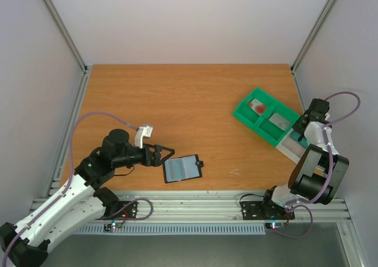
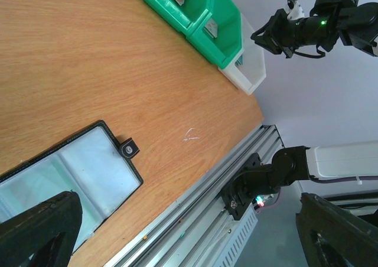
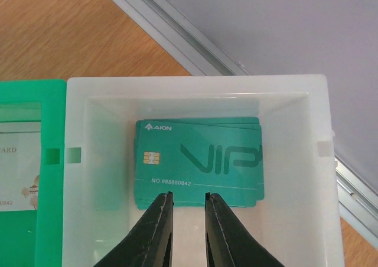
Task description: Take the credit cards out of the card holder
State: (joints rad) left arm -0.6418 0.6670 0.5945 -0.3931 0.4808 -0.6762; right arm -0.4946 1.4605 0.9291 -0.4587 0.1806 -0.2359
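Wooden tabletop (image 1: 177, 95), enclosed by pale walls, carried all items noted.

Left gripper (image 1: 158, 156) was spread wide and grasped nothing; in its wrist view the two dark fingers (image 2: 41, 231) stood far apart at the frame's lower corners. Just beyond its tips lay the card holder (image 1: 183, 168), opened flat on the table with the grey-blue inside facing up and the snap tab (image 2: 128, 149) projecting from the edge nearest the right arm. No contact between gripper and card holder was visible. Whether the pockets contained any card could not be determined.

Right gripper (image 3: 188, 217) hung over the white bin (image 3: 295, 160), fingers drawn close with a narrow gap between them and nothing held in that gap. Directly below, inside the bin, lay a stack of teal cards (image 3: 198, 160) marked VIP. The bin adjoined the green tray (image 1: 241, 114) near the table's right edge, well apart from the card holder. One pale grey credit card (image 1: 277, 120) lay flat in the tray's middle compartment; a red item (image 1: 258, 106) occupied the far compartment.
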